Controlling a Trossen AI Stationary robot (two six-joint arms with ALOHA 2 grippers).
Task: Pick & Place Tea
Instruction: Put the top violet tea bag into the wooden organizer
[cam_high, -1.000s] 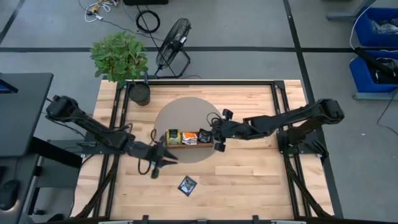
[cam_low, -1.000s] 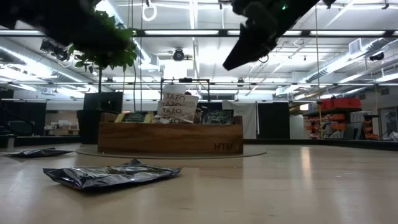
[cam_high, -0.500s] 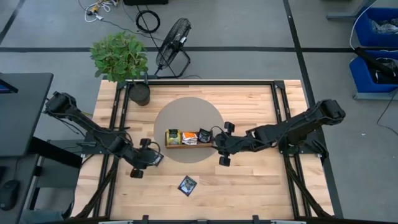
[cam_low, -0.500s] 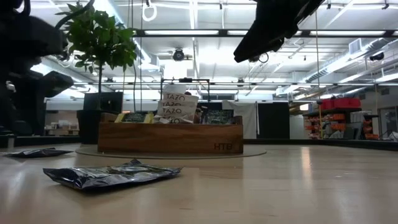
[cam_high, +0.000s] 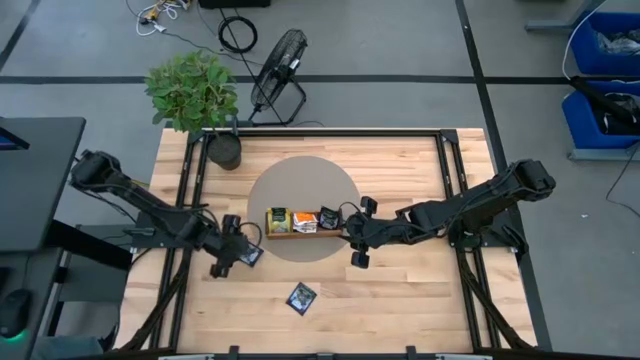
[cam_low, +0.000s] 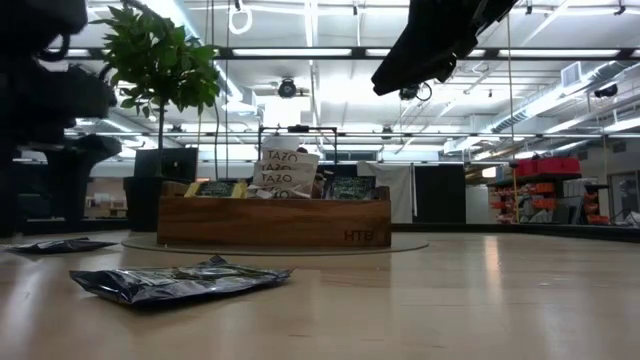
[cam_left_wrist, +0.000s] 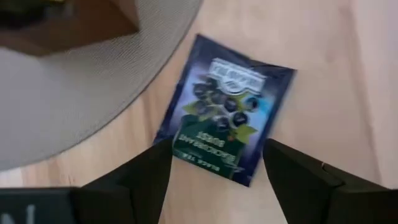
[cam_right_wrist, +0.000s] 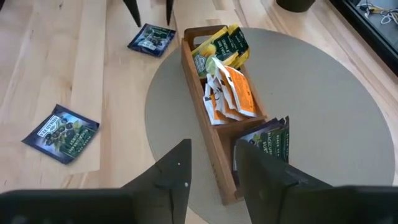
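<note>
Left hand (cam_left_wrist: 214, 171) now over navy sachet (cam_left_wrist: 225, 123), beside tray (cam_high: 298, 224)

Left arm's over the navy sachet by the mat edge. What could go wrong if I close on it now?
The navy sachet lies flat on the wood, just beside the mat's edge, so the open left gripper may slide over it or snag the mat. The right gripper hovers near the wooden tray, risking a knock.

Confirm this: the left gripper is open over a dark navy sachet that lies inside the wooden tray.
Not inside. The left wrist view shows the open left gripper over the dark navy sachet lying on the bare table, beside the round mat that carries the wooden tray.
</note>
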